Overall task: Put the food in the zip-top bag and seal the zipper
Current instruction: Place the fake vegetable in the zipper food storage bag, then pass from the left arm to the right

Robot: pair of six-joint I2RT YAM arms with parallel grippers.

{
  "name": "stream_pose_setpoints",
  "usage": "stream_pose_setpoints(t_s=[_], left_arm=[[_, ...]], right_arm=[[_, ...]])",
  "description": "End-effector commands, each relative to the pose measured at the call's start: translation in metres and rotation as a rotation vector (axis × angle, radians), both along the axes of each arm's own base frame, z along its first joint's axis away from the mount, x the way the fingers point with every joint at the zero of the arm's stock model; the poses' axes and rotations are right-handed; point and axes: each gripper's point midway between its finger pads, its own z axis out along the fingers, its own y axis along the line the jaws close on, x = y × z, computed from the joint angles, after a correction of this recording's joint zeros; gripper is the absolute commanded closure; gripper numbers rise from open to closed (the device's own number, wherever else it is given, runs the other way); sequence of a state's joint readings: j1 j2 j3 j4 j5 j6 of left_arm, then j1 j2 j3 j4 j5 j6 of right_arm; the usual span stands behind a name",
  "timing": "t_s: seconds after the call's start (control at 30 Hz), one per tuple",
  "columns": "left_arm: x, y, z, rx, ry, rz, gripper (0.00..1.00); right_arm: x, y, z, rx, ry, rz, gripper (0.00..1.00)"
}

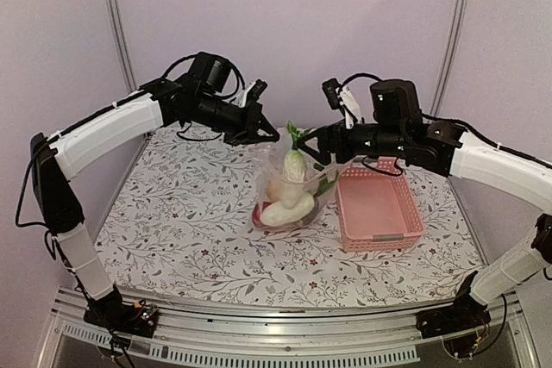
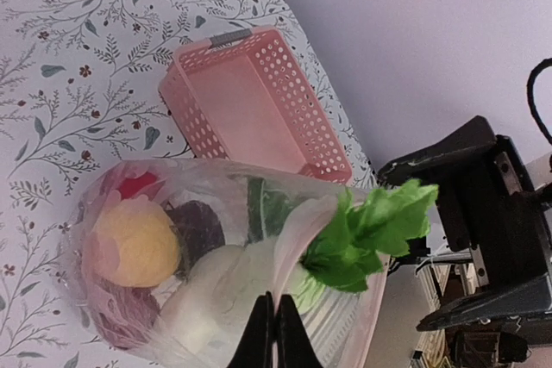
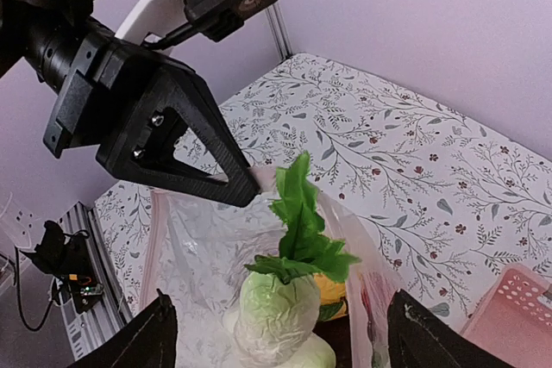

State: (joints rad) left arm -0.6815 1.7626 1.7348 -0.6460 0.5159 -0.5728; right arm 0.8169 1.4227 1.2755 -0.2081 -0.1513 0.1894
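Note:
The zip-top bag (image 1: 289, 191) stands on the table, held up by its mouth and full of food. My left gripper (image 1: 266, 137) is shut on the bag's mouth edge; in the left wrist view its tips (image 2: 274, 303) pinch the pinkish zipper (image 2: 292, 251). A white radish (image 3: 276, 308) stands upright in the bag, its green leaves (image 3: 302, 213) poking out of the mouth. A yellow round piece (image 2: 136, 243), a dark purple one (image 2: 197, 226) and a red one (image 2: 136, 185) lie deeper inside. My right gripper (image 3: 285, 333) hangs open just above the radish, touching nothing.
A pink lattice basket (image 1: 379, 208) stands empty right of the bag, close to it. The flower-patterned tablecloth (image 1: 172, 221) covers the table. Both arms meet over the bag, tips a hand's width apart. Purple walls close the back and sides.

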Motion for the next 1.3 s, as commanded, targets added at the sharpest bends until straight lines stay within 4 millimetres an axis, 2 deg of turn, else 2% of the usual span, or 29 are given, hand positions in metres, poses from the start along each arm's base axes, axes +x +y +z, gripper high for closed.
stream_pose_setpoints(t_s=[0.0, 0.03, 0.1, 0.23, 0.37, 0.47, 0.57, 0.7, 0.83, 0.9, 1.07, 1.13, 1.2, 1.27], left_arm=[[0.010, 0.007, 0.014, -0.046, -0.013, 0.023, 1.00], [0.010, 0.008, 0.013, -0.045, -0.012, 0.025, 1.00], [0.011, 0.011, 0.012, -0.043, -0.009, 0.029, 1.00], [0.013, 0.016, 0.012, -0.037, -0.016, 0.031, 1.00], [0.014, 0.017, 0.022, -0.043, -0.039, 0.009, 1.00], [0.005, 0.011, 0.036, -0.085, -0.041, -0.056, 1.00], [-0.007, 0.005, 0.046, -0.113, -0.050, -0.112, 1.00], [-0.014, 0.003, 0.041, -0.109, -0.041, -0.131, 1.00], [-0.015, 0.003, 0.040, -0.105, -0.045, -0.138, 1.00], [-0.014, 0.004, 0.041, -0.092, -0.055, -0.131, 1.00], [-0.012, 0.010, 0.039, -0.047, -0.074, -0.120, 1.00], [-0.012, 0.013, 0.037, -0.025, -0.084, -0.112, 1.00], [-0.011, 0.018, 0.036, 0.003, -0.099, -0.100, 1.00], [-0.011, 0.026, 0.040, 0.052, -0.159, -0.078, 0.92]], right_arm=[[-0.006, -0.015, 0.046, 0.055, -0.065, -0.034, 0.16], [-0.010, -0.021, 0.056, 0.064, -0.081, -0.039, 0.16], [-0.016, -0.029, 0.061, 0.053, -0.091, -0.045, 0.17], [-0.026, -0.044, 0.043, -0.031, -0.067, -0.045, 0.19], [-0.027, -0.057, 0.024, -0.133, -0.024, -0.079, 0.21], [-0.028, -0.053, 0.026, -0.167, -0.004, -0.050, 0.24], [-0.021, -0.045, 0.028, -0.210, 0.014, -0.039, 0.26], [-0.003, -0.033, 0.024, -0.270, 0.006, -0.045, 0.28], [0.009, -0.019, 0.007, -0.339, 0.034, -0.016, 0.30], [0.012, -0.011, -0.011, -0.387, 0.083, 0.007, 0.32], [0.020, -0.012, -0.034, -0.455, 0.125, -0.024, 0.37], [0.021, -0.014, -0.036, -0.462, 0.129, -0.030, 0.47], [0.021, -0.013, -0.036, -0.463, 0.129, -0.030, 0.67], [0.020, -0.010, -0.033, -0.450, 0.131, -0.012, 0.88]])
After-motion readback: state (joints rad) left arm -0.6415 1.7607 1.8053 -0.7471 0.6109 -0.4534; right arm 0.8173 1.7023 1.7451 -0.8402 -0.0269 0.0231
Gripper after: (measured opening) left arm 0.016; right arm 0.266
